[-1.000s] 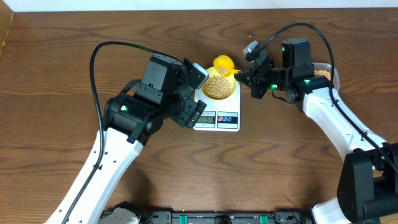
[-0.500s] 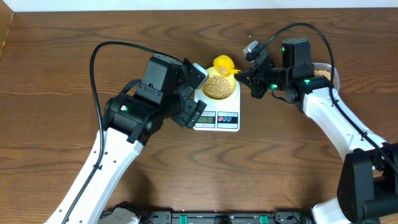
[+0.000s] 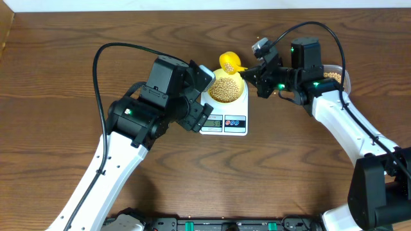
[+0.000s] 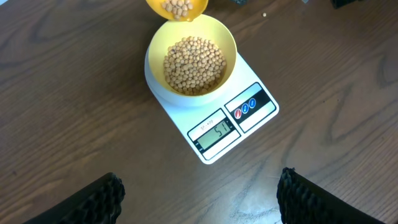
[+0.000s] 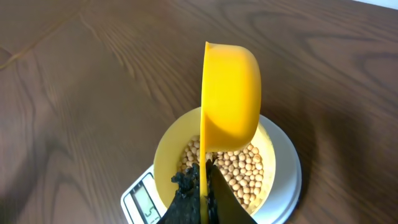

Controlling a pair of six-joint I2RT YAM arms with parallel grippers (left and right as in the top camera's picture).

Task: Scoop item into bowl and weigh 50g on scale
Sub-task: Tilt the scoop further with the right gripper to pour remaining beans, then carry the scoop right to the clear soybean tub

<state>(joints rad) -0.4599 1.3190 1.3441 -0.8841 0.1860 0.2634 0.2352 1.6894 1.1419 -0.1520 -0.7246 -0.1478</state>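
- Beans [image 4: 194, 64] lie heaped in the bowl [image 4: 227, 42], which stands on the scale [image 4: 179, 107], straight ahead of the left gripper [image 4: 205, 205].
- Left gripper is spread wide and holds nothing. Its dark fingers [image 4: 93, 202] show only at the lower corners of its own view, short of the scale's near corner.
- Right gripper [image 5: 202, 199] is clamped on the handle of the yellow scoop [image 5: 230, 87]. The scoop is turned on its side just beyond the fingertips, above the bowl's rim.
- From the left wrist, the scoop hangs at the bowl's far edge with a few beans inside it.
- The scale's display [image 4: 214, 135] faces the left gripper and seems to read 51; three coloured buttons [image 4: 245, 107] sit beside it.
- A clear tub [image 3: 345, 74] with more beans sits behind the right gripper, partly hidden by that arm.
- One stray bean [image 4: 265, 14] lies on the table [image 3: 58, 83], beyond the scale from the left gripper.
- The bowl and scale fill the gap between the two grippers, and the left one crowds the scale's side.
- Bare wood runs wide on each gripper's outer side.
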